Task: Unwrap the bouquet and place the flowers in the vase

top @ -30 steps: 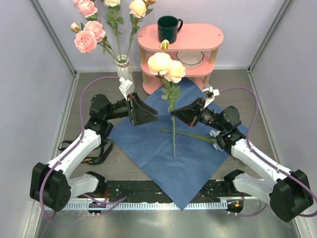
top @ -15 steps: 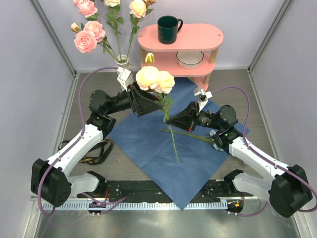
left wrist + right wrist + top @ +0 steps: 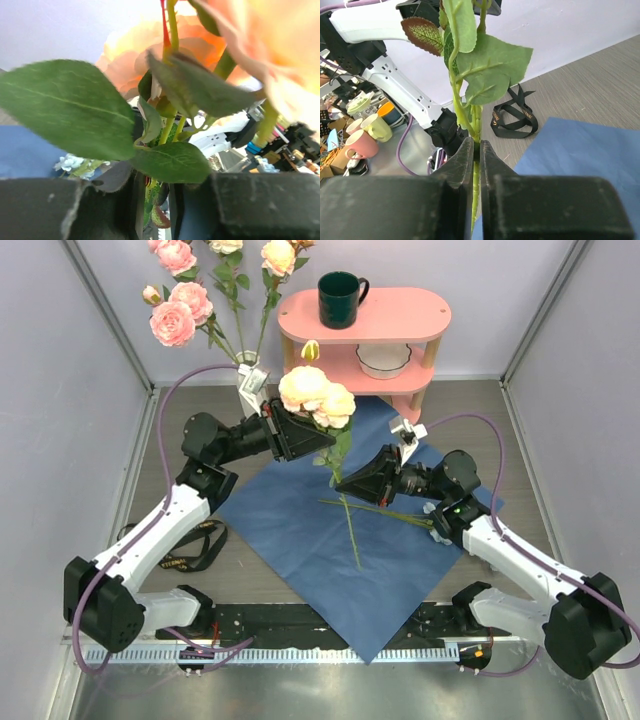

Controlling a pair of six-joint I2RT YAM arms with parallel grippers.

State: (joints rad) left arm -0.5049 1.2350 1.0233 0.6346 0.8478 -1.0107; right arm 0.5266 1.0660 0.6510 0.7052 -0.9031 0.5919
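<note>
Robotics lab test cell: plain panel walls, metal mounting rail, clutter beyond (mugs, cables).

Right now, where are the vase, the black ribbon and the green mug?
vase [image 3: 246,364]: top view, its neck.
black ribbon [image 3: 495,120]: right wrist view, its left band.
green mug [image 3: 338,298]: top view, its side wall.

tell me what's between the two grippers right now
A short leafy stretch of the rose stem: the right gripper clamps it below, the left gripper brackets it under the blooms. The top view shows it.
</note>
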